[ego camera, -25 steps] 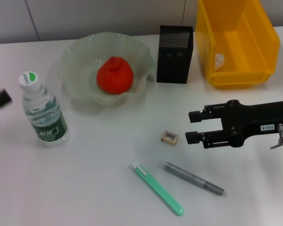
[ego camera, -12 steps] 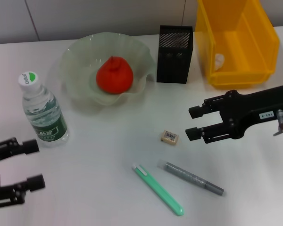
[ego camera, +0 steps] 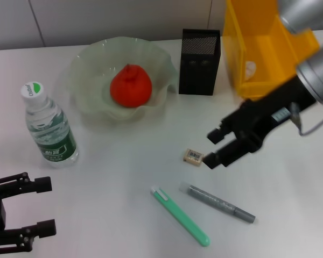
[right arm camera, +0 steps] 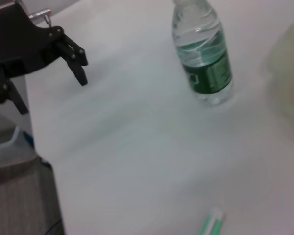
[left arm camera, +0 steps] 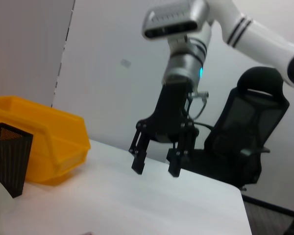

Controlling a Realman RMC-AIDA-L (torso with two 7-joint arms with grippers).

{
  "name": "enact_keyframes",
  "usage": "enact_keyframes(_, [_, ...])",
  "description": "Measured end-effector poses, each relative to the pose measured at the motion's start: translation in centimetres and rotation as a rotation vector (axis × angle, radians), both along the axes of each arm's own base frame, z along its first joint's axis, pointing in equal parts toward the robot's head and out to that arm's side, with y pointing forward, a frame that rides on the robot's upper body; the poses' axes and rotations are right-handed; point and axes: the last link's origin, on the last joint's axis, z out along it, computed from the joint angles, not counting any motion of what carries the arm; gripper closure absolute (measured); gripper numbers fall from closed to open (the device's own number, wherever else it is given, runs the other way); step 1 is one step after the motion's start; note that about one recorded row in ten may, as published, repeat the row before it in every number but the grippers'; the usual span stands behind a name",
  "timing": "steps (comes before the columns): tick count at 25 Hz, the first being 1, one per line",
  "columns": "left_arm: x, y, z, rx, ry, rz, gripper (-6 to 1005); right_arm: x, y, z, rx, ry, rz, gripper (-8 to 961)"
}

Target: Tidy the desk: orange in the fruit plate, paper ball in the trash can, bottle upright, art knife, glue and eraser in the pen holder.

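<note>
Two claws are in view, both spread and empty. Left of the eraser (ego camera: 194,156), well apart, the left claw (ego camera: 43,207) idles below the upright bottle (ego camera: 49,129). The eraser lies flat on the table (ego camera: 124,188); the right claw (ego camera: 211,148) hangs just beside it, seemingly above. Best to centre the fingers over the block, then descend squarely.

Right arm's black two-finger gripper (ego camera: 213,147) reached in from the table's right edge, angled down toward the middle, fingers spread apart. Left arm's black two-finger gripper (ego camera: 43,207) sat at the near left corner, fingers also spread, empty.
</note>
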Motion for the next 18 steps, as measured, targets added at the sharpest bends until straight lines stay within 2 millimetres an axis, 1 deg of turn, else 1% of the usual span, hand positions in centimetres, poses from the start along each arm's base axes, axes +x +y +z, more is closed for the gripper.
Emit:
enact_keyframes(4, [0.1,0.1,-0.1,-0.006,0.018,-0.015,202,-2.8,0.9,-0.6,-0.070,-0.075,-0.085,294])
enact_keyframes(8, [0.2,0.1,-0.2,-0.009,0.025,-0.023,202,-4.6,1.7,-2.3,-0.110,-0.180,-0.199,298])
enact_keyframes(14, [0.2,0.1,-0.3,-0.003,0.033,-0.039,202,-5.8,2.0,-5.4,-0.139,-0.349,-0.283,303])
enact_keyframes(18, [0.3,0.1,-0.4,0.007,0.069,-0.076,202,-6.1,2.1,-7.1,-0.107,-0.424,-0.305,307])
